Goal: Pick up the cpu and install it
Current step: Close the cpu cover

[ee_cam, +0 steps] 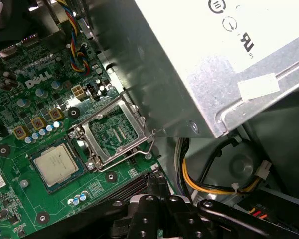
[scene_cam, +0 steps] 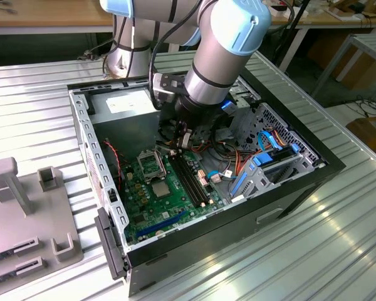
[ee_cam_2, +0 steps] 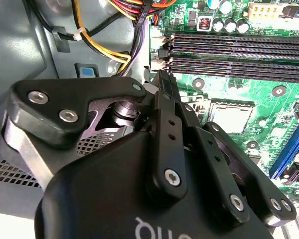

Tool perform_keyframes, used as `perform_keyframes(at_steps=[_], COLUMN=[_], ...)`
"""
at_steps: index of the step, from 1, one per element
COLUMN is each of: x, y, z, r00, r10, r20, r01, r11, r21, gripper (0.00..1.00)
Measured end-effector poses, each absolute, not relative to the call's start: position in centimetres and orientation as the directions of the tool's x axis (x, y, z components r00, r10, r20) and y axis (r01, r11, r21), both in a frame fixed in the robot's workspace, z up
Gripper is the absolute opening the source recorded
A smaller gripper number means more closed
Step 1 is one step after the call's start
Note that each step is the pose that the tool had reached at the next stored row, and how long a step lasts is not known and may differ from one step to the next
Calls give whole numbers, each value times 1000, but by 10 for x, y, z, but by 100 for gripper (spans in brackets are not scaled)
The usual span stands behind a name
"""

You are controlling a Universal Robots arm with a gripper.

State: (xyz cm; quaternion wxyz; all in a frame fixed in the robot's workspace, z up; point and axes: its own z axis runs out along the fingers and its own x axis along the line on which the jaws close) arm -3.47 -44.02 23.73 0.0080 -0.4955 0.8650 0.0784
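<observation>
The cpu (ee_cam: 57, 164) is a small silver square chip lying flat on the green motherboard (ee_cam: 20, 199), in the black socket (ee_cam: 117, 132), whose metal frame stands open. The exterior view shows the cpu (scene_cam: 161, 188) in the socket, just in front of its open frame. My gripper (ee_cam: 157, 186) hangs inside the computer case over the board, fingers pressed together and holding nothing. It is apart from both the chip and the socket, close to the memory slots. In the second wrist view the cpu (ee_cam_2: 231, 115) lies beyond the gripper (ee_cam_2: 163, 82).
A grey power-supply box (ee_cam: 214, 59) looms close beside the socket. Long black memory slots (ee_cam_2: 239, 50) and yellow, red and black cables (ee_cam_2: 114, 50) lie near the fingers. A drive cage with blue clips (scene_cam: 269, 163) fills the case's right side. Grey fixtures (scene_cam: 25, 207) stand outside on the table.
</observation>
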Motion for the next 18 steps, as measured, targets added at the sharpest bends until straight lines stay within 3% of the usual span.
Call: perform_keyframes(at_steps=[5,12,18], x=[-35,-35,-38], y=[-439,-440,-445], z=[236,234,227], r00=[-509,-509,-509], r10=[-854,-845,-843], r20=[-105,-162,-176], r01=[-858,-859,-859], r11=[495,485,482], r21=[136,167,175], gripper=[11,11,11])
